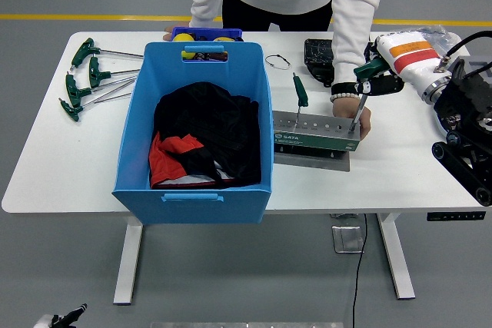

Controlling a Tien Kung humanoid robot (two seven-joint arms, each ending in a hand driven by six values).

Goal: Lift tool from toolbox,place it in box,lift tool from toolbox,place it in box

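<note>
Right hand (378, 82) fingers clamped on green-handled tool (358, 110), shaft tip in toolbox (315, 131) right end, person's hand (358, 117) steadying toolbox

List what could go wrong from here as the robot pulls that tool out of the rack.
The right hand grips a green-handled tool whose shaft is in the tool rack; a tilted pull could jam it or lift the rack. The person's hand steadies the rack right beside that shaft and could get struck.

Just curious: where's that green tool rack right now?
The green tool rack sits right of the blue box, steadied by a person's hand.
</note>
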